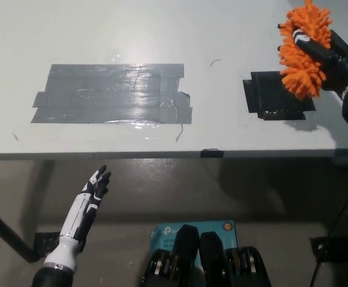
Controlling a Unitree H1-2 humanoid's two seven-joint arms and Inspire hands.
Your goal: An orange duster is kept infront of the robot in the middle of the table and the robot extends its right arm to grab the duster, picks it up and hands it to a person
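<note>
Down at the lower left of the frame, below the desk edge: the white left hand (94,186), resting, fingers straight and apart, nothing in it. No part in this step by the look of it; best left parked there.

Further up, the pale desk (162,36) across the upper half of the frame. Grey tape patch (113,94) at middle left, smaller black tape patch (277,95) toward the right, a small black tape tab (211,153) on the near edge.

Upper right corner now: the black right hand (326,55) closed around the orange duster (302,51), fluffy head bulging out on both sides of the fingers, handle not visible here. Duster clear of the desk, held above the black patch and a little beyond it, shadow falling on the desk just right of the patch.

Pickup looks done; handover the part remaining. No person anywhere in view, so the receiving side unknown.

For a clean pass: grip kept firm, since soft fibres compress and can slide. Steady carry outward, no quick swing, with that head wobbling easily. Duster presented with a free part facing the receiver, room left for another hand to take hold. Fingers parted only once the other side clearly has the weight; too soon, and a drop to the desk or past its right edge to the floor.
</note>
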